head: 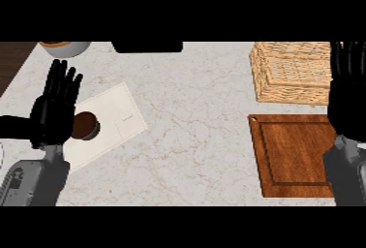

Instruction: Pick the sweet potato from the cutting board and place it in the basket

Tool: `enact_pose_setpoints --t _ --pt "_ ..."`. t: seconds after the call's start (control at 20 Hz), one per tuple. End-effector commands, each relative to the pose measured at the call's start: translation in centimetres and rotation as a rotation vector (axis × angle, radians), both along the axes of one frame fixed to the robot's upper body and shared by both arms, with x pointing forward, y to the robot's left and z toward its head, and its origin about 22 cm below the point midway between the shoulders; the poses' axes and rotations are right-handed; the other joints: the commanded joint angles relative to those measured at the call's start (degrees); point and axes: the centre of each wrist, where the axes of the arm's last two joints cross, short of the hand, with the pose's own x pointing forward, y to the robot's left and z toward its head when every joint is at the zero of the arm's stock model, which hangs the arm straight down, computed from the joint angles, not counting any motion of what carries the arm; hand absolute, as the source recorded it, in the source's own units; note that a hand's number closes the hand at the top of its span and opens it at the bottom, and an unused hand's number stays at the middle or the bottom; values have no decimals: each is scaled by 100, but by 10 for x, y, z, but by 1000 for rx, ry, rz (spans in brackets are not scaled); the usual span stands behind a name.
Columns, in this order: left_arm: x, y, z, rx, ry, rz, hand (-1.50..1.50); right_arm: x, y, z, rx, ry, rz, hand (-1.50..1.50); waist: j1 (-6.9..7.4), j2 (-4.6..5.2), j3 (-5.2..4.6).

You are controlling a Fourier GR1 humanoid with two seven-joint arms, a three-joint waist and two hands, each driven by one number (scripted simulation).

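The wooden cutting board [293, 155] lies bare where it can be seen, with no sweet potato showing anywhere. The right hand [348, 92] rises along the view's right edge beside the wicker basket [289, 72], fingers straight, holding nothing visible. The left hand [55, 109] rests open, fingers up, over a white board [111, 123].

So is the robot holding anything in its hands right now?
The left hand is open, fingers up, holding nothing. The right hand stands at the right edge over the basket and board; whether it holds anything cannot be told.
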Motion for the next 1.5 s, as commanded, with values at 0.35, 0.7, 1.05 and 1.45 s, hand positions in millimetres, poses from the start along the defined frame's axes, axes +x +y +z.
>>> enact_pose_setpoints --t 0.35,0.7,1.05,1.45 --pt "-83 25 -119 220 701 -74 0 -17 -49 -41 -197 196 439 150 27 252 -40" --pt "-91 33 -112 217 735 -68 0 -38 -47 -50 -454 316 266 -150 -72 163 -78" --pt "-107 39 -111 261 728 -57 0 -35 -109 42 -988 422 -153 -150 -100 146 -112" --pt "-128 20 -114 230 738 -83 0 -53 -145 154 -1297 589 -129 -150 -128 118 -94"
